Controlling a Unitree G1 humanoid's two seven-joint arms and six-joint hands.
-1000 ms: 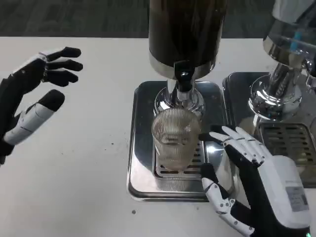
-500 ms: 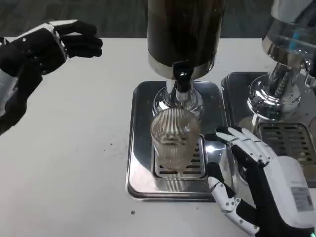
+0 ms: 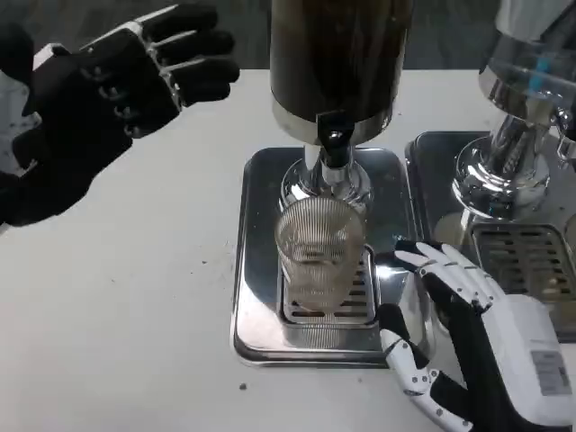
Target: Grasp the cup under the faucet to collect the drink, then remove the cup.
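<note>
the ribbed cup [image 3: 319,254] stands upright on the grate of the steel tray [image 3: 256,306], right under the faucet [image 3: 334,144] of the dark dispenser [image 3: 337,54]. the right hand [image 3: 468,342] is just beside the cup, fingers spread, holding nothing. the left hand [image 3: 117,85] hangs above the tabletop [image 3: 117,315], well apart, fingers loosely apart and empty.

This is looking like a drinks station in a lab or test room. A tall drink dispenser [image 3: 337,63] is standing on a steel drip tray [image 3: 261,270], a second dispenser [image 3: 526,99] is standing beside it, and both are sitting on a plain white bench [image 3: 135,306].
</note>
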